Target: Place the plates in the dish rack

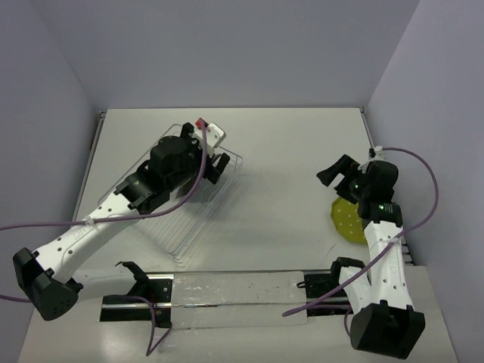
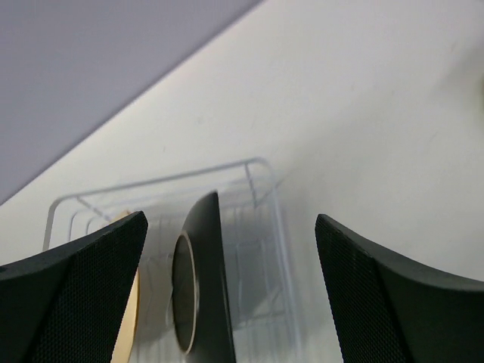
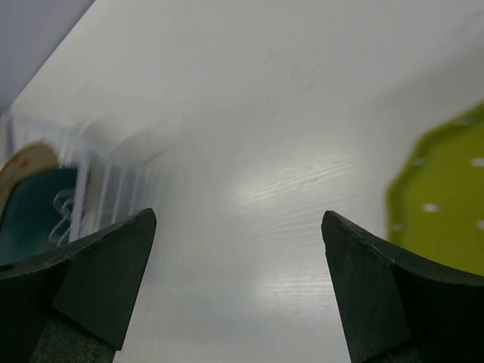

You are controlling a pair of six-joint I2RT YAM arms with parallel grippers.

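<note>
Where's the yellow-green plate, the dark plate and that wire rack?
yellow-green plate (image 1: 346, 219): overhead view, its dotted face.
dark plate (image 2: 212, 280): left wrist view, its underside, standing on edge in the rack.
wire rack (image 2: 174, 178): left wrist view, its far rim.

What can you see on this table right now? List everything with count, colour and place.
dish rack: one, pale see-through wire, left part of the table
teal plate: one, dark teal, on edge in the rack
cream plate: one, cream with orange rim, on edge in the rack beside the teal one
dotted plate: one, yellow-green, flat on the table at the right
table: one, white
cables: two, purple, one along each arm
left gripper: one, black, open, over the rack, jaws clear of the teal plate
right gripper: one, black, open, beside the dotted plate
</note>
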